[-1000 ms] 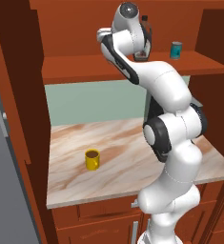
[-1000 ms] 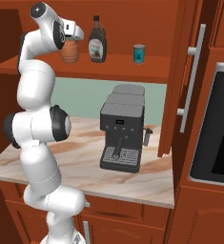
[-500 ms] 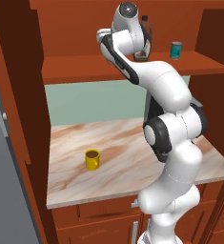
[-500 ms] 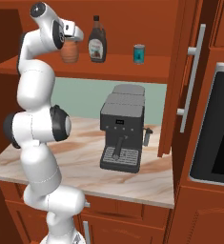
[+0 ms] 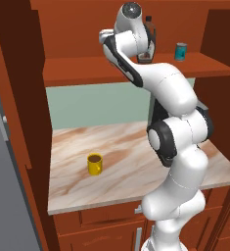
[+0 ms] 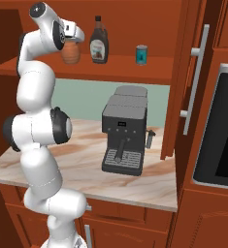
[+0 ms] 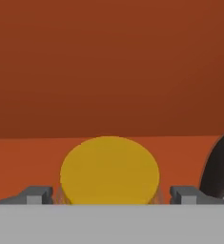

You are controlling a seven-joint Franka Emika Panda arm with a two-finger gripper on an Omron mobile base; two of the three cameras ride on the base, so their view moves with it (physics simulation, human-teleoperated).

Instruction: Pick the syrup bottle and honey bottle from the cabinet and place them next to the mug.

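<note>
The jaws are spread wide, one finger (image 7: 37, 194) at each side of the honey bottle's yellow lid, and nothing is clamped between them; whether the pads touch the bottle cannot be told. On the counter (image 5: 131, 162) below, toward the left and well apart from the shelf, the mug (image 5: 94, 164) stands upright. On the open shelf of the cabinet (image 6: 135, 72) the gripper (image 7: 109, 196) is held at the honey bottle (image 6: 71, 52), which stands at the left end of the row. Just beside it to the right the syrup bottle (image 6: 99, 47) stands upright, its white label facing out. Farther right on the same shelf a small teal can (image 6: 141, 54) is seen. Under the shelf, a dark coffee machine (image 6: 124, 135) sits on the counter.
</note>
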